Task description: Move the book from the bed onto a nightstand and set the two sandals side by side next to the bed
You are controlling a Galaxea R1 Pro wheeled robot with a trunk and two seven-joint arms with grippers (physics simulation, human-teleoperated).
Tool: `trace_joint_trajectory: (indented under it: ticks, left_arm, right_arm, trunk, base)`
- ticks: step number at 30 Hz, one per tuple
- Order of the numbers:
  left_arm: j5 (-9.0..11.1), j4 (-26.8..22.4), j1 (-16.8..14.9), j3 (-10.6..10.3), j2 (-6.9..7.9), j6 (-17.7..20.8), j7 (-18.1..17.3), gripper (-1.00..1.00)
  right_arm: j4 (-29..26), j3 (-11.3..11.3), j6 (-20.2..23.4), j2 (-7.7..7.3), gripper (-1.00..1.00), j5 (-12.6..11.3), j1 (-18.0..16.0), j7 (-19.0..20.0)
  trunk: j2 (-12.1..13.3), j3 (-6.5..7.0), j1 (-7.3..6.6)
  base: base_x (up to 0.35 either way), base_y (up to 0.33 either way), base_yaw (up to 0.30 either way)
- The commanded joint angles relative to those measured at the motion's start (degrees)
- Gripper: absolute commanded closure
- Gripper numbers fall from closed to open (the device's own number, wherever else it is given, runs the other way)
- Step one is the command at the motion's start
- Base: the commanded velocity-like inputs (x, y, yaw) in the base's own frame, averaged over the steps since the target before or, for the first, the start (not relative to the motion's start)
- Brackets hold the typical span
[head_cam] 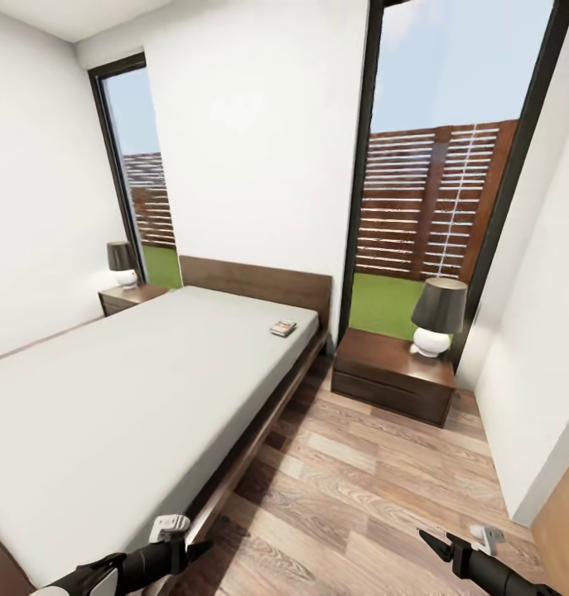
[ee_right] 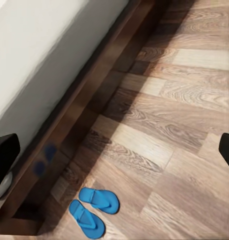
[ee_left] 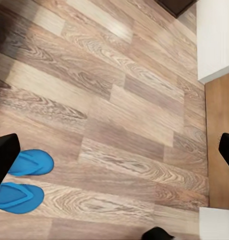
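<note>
Sandals [ee_right: 93,210] beside bed [ee_right: 89,95] edge.

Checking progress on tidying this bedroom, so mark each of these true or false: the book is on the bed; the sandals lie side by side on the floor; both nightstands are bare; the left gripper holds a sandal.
1. The book is on the bed: true.
2. The two sandals lie side by side on the floor near the bed: true.
3. Both nightstands are bare: false, the nearer nightstand carries a lamp.
4. The left gripper holds a sandal: false, it holds nothing.
</note>
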Motion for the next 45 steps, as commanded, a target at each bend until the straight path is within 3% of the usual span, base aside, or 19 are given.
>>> trace_joint_trajectory:
  ticks: [1,13,33,45]
  left_arm:
    - [-0.2,0.0,0.0,0.2,0.03,-0.2,-0.2,-1.0]
    - [-0.2,0.0,0.0,0.2,0.03,-0.2,-0.2,-1.0]
    - [-0.2,0.0,0.0,0.2,0.03,-0.2,-0.2,-1.0]
    - [-0.2,0.0,0.0,0.3,0.03,-0.2,-0.2,-1.0]
  right_arm:
    - [0.3,0.3,-0.3,-0.02,-1.0,-0.4,-0.1,0.2]
    - [0.3,0.3,-0.3,-0.02,-1.0,-0.4,-0.1,0.3]
    - [0.3,0.3,-0.3,-0.02,-1.0,-0.4,-0.1,0.3]
    - [0.3,0.3,-0.3,-0.02,-1.0,-0.4,-0.1,0.1]
  trunk:
    - [0.4,0.12,-0.22]
    - [5.2,2.27,-2.86]
    - [13.2,5.86,-7.25]
    - [13.2,5.86,-7.25]
  base:
    - [0.0,0.0,-0.283]
    - [0.0,0.0,-0.253]
    - [0.0,0.0,-0.011]
    - [0.0,0.0,-0.078]
